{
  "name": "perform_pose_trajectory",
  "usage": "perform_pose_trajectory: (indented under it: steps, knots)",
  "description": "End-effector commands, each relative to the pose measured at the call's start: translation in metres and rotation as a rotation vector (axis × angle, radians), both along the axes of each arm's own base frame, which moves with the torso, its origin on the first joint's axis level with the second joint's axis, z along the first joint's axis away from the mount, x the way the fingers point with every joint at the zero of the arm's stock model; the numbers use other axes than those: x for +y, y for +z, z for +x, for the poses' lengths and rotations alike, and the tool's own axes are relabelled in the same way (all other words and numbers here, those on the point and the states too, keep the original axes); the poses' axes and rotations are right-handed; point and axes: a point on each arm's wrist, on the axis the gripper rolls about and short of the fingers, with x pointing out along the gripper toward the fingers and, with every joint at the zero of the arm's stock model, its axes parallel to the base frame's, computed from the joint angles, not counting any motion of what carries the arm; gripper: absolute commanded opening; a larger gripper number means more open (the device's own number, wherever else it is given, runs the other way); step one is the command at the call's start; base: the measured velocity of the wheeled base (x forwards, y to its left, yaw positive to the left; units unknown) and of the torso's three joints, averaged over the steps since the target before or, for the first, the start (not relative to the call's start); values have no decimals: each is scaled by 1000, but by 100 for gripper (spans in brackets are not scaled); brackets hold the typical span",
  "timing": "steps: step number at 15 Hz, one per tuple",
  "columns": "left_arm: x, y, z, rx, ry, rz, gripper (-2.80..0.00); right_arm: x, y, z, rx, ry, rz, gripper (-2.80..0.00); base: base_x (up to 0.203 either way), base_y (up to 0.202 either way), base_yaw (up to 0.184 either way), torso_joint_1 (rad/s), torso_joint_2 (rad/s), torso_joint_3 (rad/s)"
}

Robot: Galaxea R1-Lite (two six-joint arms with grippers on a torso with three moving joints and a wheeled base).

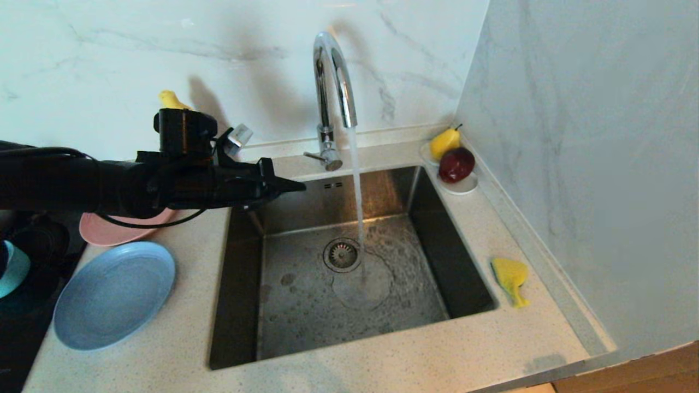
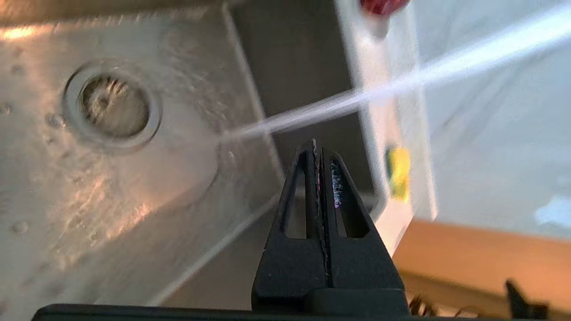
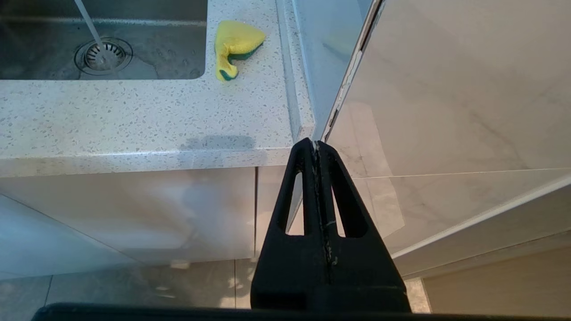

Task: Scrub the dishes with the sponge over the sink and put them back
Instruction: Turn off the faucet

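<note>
A pale-blue plate (image 1: 113, 295) lies on the counter left of the sink (image 1: 349, 322). A pink plate (image 1: 117, 229) sits behind it, partly under my left arm. A teal bowl (image 1: 11, 268) peeks in at the far left edge. The yellow and green sponge (image 1: 510, 278) (image 3: 234, 47) rests on the counter right of the sink. My left gripper (image 1: 297, 186) (image 2: 316, 145) is shut and empty, held level over the sink's back left corner, pointing toward the running tap (image 1: 333, 87). My right gripper (image 3: 316, 143) is shut and empty, parked just beyond and above the counter's front right corner.
Water streams from the tap onto the basin floor beside the drain strainer (image 1: 342, 254). A white saucer (image 1: 464, 186) with a yellow pear (image 1: 445, 142) and a dark red fruit (image 1: 456, 165) stands in the back right corner. Marble walls close off the back and right.
</note>
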Motion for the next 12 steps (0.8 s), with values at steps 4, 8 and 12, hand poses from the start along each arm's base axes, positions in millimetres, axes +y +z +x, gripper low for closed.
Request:
perform_pose_trajectory:
  steps: [4, 8, 12]
  knots:
    - [-6, -14, 27, -24, 40, -124, -280, 0, 0, 0, 0, 1, 0, -280, 0, 0, 0, 0, 0, 0]
    - [-7, -19, 42, -64, 86, -144, -280, 0, 0, 0, 0, 1, -1, -280, 0, 0, 0, 0, 0, 0]
    - [-10, -22, 56, -70, 97, -161, -280, 0, 0, 0, 0, 1, -1, -280, 0, 0, 0, 0, 0, 0]
